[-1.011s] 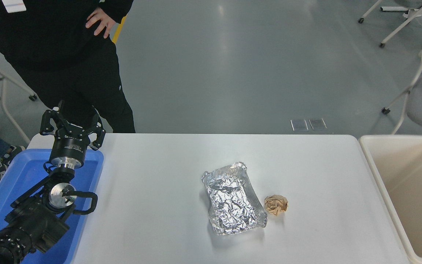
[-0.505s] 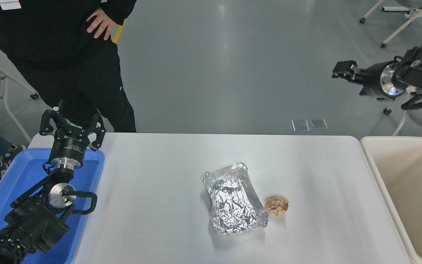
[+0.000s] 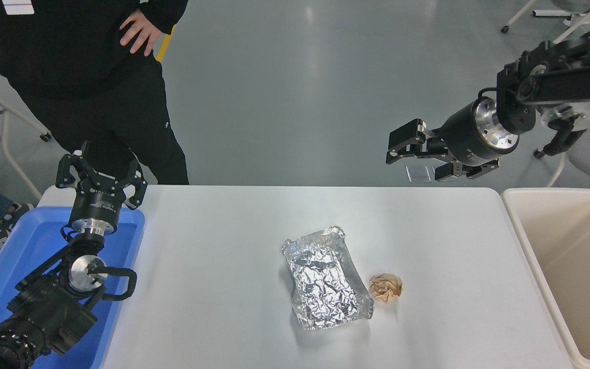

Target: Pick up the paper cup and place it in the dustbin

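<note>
Head view, right gripper [image 3: 395, 148] jaws open and empty, above table's far edge, left of dustbin [image 3: 530, 256].

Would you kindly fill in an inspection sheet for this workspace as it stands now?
Surface: white table, mostly bare.
Job's things: paper cup nothing seen; dustbin at the table's right end, its visible part empty.
Clutter: foil tray mid-table, brown paper ball just right of it; blue tray at the left.
Grippers: left gripper open, empty, parked over the blue tray; right gripper open, empty, above the table's far edge.
Cables: black cable looped at the right wrist.
Surroundings: person at far left; chairs at far right.
</note>
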